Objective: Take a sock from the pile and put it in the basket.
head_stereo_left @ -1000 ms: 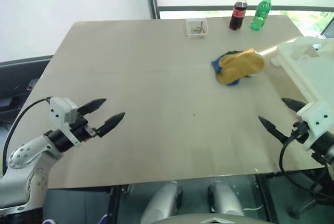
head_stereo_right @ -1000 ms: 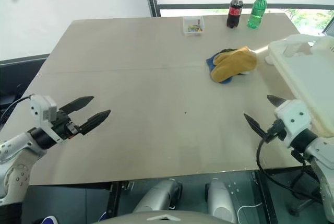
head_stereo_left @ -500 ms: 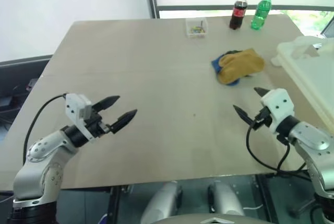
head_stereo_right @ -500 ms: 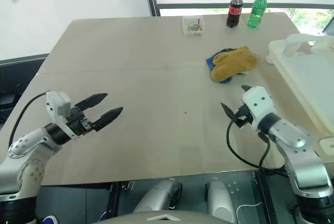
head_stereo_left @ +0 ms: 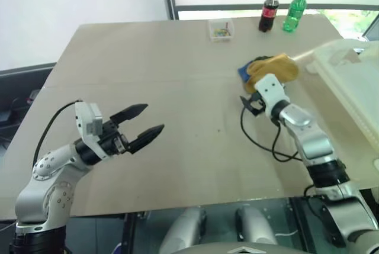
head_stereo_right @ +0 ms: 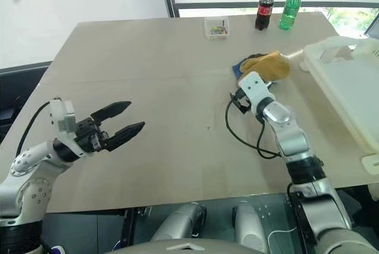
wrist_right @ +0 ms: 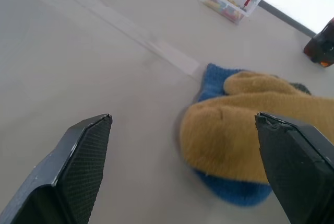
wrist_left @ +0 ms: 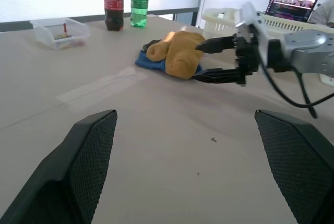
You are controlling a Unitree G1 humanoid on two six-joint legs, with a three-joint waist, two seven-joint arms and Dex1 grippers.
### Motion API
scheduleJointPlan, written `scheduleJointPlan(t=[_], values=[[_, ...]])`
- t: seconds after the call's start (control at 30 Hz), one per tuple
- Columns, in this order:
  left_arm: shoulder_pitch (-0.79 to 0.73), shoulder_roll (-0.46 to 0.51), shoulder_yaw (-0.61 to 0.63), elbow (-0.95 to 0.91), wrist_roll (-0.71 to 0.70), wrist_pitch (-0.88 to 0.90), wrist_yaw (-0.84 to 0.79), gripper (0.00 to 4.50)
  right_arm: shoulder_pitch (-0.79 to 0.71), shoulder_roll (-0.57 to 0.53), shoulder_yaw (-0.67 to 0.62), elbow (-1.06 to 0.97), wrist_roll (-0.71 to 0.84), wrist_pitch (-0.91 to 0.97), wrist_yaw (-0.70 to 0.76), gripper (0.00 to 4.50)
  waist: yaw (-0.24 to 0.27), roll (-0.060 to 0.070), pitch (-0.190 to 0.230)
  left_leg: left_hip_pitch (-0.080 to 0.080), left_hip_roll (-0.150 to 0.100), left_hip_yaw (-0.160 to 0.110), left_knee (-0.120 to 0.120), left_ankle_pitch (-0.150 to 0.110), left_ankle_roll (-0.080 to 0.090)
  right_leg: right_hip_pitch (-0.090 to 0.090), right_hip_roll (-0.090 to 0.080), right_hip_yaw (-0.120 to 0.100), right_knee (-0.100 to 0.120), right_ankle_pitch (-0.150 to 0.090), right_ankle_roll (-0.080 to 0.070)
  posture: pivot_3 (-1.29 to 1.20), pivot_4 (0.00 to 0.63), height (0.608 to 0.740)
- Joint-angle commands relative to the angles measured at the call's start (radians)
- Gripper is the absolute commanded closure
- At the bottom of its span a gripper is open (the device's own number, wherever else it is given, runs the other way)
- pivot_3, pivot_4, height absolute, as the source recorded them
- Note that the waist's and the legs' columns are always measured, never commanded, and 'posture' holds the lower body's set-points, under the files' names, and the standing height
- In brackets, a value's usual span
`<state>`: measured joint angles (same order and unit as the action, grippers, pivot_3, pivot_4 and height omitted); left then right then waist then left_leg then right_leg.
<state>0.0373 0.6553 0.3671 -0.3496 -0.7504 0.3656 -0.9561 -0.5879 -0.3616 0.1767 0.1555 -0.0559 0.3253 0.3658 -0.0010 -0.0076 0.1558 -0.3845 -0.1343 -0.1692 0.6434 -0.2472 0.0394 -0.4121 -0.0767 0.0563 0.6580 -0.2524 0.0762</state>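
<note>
The pile [head_stereo_left: 271, 68] lies at the table's far right: a mustard-yellow sock on top of a blue one, with a dark one behind. My right gripper [wrist_left: 196, 63] is open just in front of the pile, one finger on each side of the yellow sock's near end, holding nothing. The right wrist view shows the pile [wrist_right: 251, 126] close, between the spread fingers. The cream-white basket [head_stereo_left: 346, 79] stands at the right table edge, just beyond the pile. Over the near left of the table my left gripper [head_stereo_left: 153, 118] hovers open and empty, pointing right.
At the far table edge stand a small clear plastic box [head_stereo_left: 221, 29] of colourful bits, a cola bottle [head_stereo_left: 267, 9] and a green bottle [head_stereo_left: 295, 10]. A black cable loops from my right wrist over the table. An open laptop [wrist_left: 293, 1] sits behind the basket.
My right arm swung from the table's near right edge forward and left up to the pile. My left gripper drifted a little to the right. Both stayed open.
</note>
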Motion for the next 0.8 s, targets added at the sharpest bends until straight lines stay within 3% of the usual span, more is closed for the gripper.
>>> scheduleJointPlan(t=[0.03,0.1,0.5,0.53,0.6,0.73,0.8], values=[[-0.021,0.022,0.016,-0.059,-0.046,0.015,-0.008,0.00,-0.066,0.016,-0.018,0.120,-0.022,-0.079,-0.024,0.51,-0.004,0.000,0.000,0.000,0.000,0.000,0.000,0.000,0.000,-0.001,0.000,0.000,0.000,0.000,0.000,0.00,0.150,0.740],[-0.024,0.026,0.018,-0.061,-0.054,0.020,-0.007,0.00,-0.090,0.020,-0.011,0.188,-0.036,-0.117,-0.023,1.12,-0.008,0.000,0.000,0.000,0.000,0.000,-0.001,0.000,0.000,-0.001,0.000,0.000,0.000,0.000,0.000,0.00,0.150,0.740],[0.021,0.024,0.037,-0.082,-0.045,0.000,-0.005,0.00,-0.180,0.035,-0.032,0.402,-0.060,-0.235,-0.048,1.12,-0.021,0.000,0.000,0.001,0.003,0.008,-0.003,0.000,0.000,-0.004,0.005,0.009,0.001,0.000,-0.001,0.00,0.150,0.740],[0.025,0.024,0.037,-0.084,-0.046,-0.001,-0.005,0.00,-0.185,0.035,-0.034,0.411,-0.059,-0.242,-0.051,1.66,-0.021,0.000,0.000,0.001,0.003,0.008,-0.003,0.000,0.000,-0.004,0.005,0.009,0.001,0.000,-0.001,0.00,0.150,0.740],[0.028,0.025,0.037,-0.086,-0.046,-0.003,-0.007,0.00,-0.190,0.036,-0.034,0.410,-0.059,-0.248,-0.050,2.30,-0.020,0.000,0.000,0.001,0.003,0.009,-0.004,0.000,0.000,-0.004,0.005,0.010,0.001,0.000,-0.001,0.00,0.150,0.740],[0.033,0.029,0.035,-0.084,-0.041,-0.007,-0.014,0.00,-0.183,0.036,-0.027,0.388,-0.061,-0.248,-0.038,4.21,-0.020,0.000,0.000,0.001,0.004,0.009,-0.004,0.000,0.000,-0.004,0.005,0.010,0.001,0.000,-0.001,0.00,0.150,0.740],[0.034,0.031,0.033,-0.083,-0.038,-0.008,-0.016,0.00,-0.180,0.036,-0.025,0.382,-0.063,-0.247,-0.036,4.21,-0.021,0.000,0.000,0.001,0.004,0.010,-0.004,0.000,0.000,-0.005,0.005,0.011,0.002,0.000,-0.001,0.00,0.150,0.740]])
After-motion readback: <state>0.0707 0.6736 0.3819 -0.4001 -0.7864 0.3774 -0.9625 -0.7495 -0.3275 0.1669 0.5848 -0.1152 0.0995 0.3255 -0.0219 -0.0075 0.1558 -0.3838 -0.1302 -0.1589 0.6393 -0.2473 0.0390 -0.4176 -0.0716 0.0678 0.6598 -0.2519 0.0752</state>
